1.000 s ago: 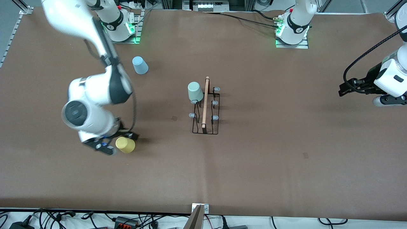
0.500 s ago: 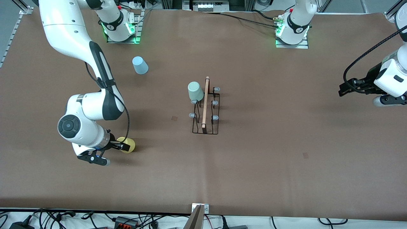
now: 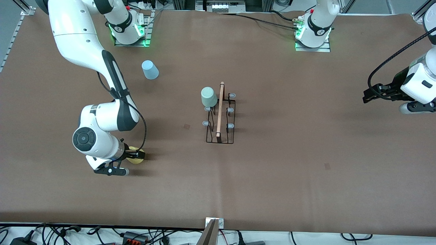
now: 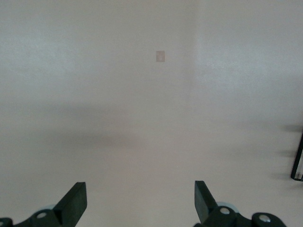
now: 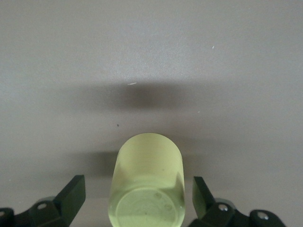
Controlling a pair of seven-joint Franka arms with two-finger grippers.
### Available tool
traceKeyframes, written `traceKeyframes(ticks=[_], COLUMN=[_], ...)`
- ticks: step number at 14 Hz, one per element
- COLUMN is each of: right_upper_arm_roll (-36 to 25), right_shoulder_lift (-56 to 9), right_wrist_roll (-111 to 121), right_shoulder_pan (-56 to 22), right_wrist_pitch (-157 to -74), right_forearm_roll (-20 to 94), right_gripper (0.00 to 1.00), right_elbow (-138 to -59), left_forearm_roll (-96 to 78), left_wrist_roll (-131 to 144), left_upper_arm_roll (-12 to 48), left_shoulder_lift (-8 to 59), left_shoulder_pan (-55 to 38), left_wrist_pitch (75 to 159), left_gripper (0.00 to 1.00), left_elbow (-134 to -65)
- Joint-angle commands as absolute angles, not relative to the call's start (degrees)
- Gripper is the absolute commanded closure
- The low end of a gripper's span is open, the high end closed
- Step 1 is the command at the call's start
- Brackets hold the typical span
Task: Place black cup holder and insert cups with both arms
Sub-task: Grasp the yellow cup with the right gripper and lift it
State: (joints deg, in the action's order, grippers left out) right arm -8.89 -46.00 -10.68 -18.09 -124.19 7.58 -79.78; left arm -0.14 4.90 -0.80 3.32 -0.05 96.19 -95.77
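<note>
The black cup holder (image 3: 220,117) stands mid-table, with a mint green cup (image 3: 208,97) upside down on one of its pegs at the end nearer the robots' bases. A light blue cup (image 3: 150,69) stands upside down on the table toward the right arm's base. The yellow cup (image 3: 139,160) stands upside down toward the right arm's end. My right gripper (image 3: 133,156) is low around it. In the right wrist view the yellow cup (image 5: 147,182) stands between the open fingers (image 5: 73,195) with a gap on each side. My left gripper (image 3: 369,95) waits open over bare table at its own end.
Brown table cover (image 3: 289,163) spreads widely around the holder. A small dark patch (image 3: 186,126) marks the table between the yellow cup and the holder. Cables and a bracket (image 3: 214,226) line the table edge nearest the front camera.
The right arm swung and settled, bringing its gripper lower around the yellow cup, which now shows less. The left arm has not moved.
</note>
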Motion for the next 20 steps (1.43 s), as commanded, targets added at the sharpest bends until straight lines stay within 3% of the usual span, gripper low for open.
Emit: traceKeyframes(ticks=[1,3,4,7,12,16,20], right_upper_arm_roll=[-8.3,-8.3,-8.3,-8.1,-1.8,2.9,2.9], right_shoulder_lift=[-47.0,-46.8,-46.7,-45.6,-45.4,-43.0,-43.0], right_wrist_roll=[-9.1,-9.1,-9.1,-9.0,-10.3,-24.2,-30.6], right_shoulder_pan=[-17.4,-17.4,-17.4,-17.9,-19.2,-23.4,-28.3], right_wrist_pitch=[-123.1,-122.2,-121.0,-114.9,-105.7,-106.1,-107.2], right_forearm_roll=[8.1,8.2,8.2,8.1,7.8,7.9,7.3], right_gripper=[0.36,0.66,0.70,0.72,0.72,0.72,0.72], right_elbow=[-78.0,-78.0,-78.0,-73.6,-61.7,-61.3,-59.4], left_forearm_roll=[0.7,0.6,0.6,0.6,0.6,0.6,0.6], left_wrist_roll=[3.7,3.5,3.5,3.5,3.4,3.4,3.3], left_upper_arm_roll=[-1.0,-1.0,-1.0,-1.0,-1.0,-1.0,-1.0], left_shoulder_lift=[2.8,2.8,2.8,2.8,3.0,3.0,3.0], left_shoulder_pan=[0.3,0.4,0.4,0.4,0.5,0.4,0.5], left_wrist_pitch=[96.5,96.5,96.5,96.5,96.5,96.5,96.5], left_gripper=[0.00,0.00,0.00,0.00,0.00,0.00,0.00], left_elbow=[-96.0,-96.0,-96.0,-96.0,-96.0,-96.0,-96.0])
